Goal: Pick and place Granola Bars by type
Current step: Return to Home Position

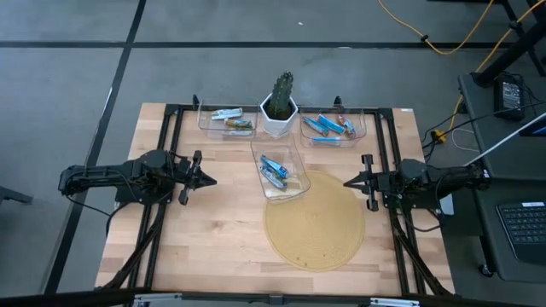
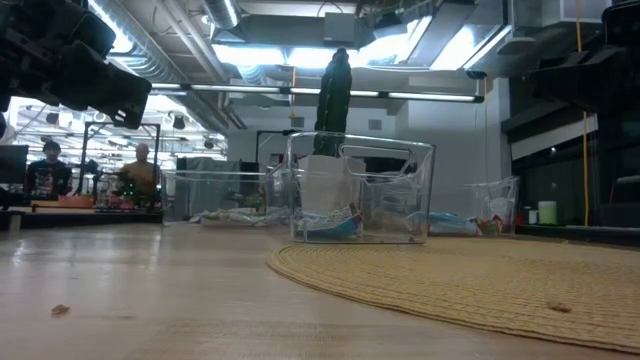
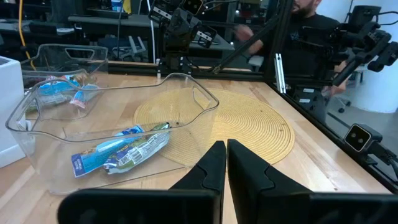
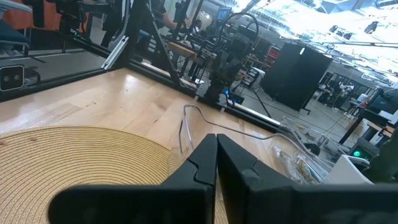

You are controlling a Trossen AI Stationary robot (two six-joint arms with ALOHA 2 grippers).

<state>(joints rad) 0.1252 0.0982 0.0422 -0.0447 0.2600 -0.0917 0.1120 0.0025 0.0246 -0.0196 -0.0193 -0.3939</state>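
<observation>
A clear middle bin (image 1: pixel 280 170) holds one blue bar (image 3: pixel 104 151) and a silvery bar (image 3: pixel 142 151) lying flat on its floor. Silvery and green-brown bars (image 1: pixel 232 124) lie in the far-left bin (image 1: pixel 226 119). Several blue bars (image 1: pixel 328 128) lie in the far-right bin (image 1: pixel 334 126). My left gripper (image 1: pixel 207 179) hovers shut to the left of the middle bin, pointing at it; the left wrist view shows its fingers together (image 3: pixel 225 157). My right gripper (image 1: pixel 348 182) hovers shut to the right of that bin, fingers together in the right wrist view (image 4: pixel 216 149).
A white pot with a cactus (image 1: pixel 279 104) stands between the two far bins. A round woven mat (image 1: pixel 314 223) lies near the table's near edge, and the middle bin's near corner rests on it. Bare wood lies left of the mat. People show in the room beyond.
</observation>
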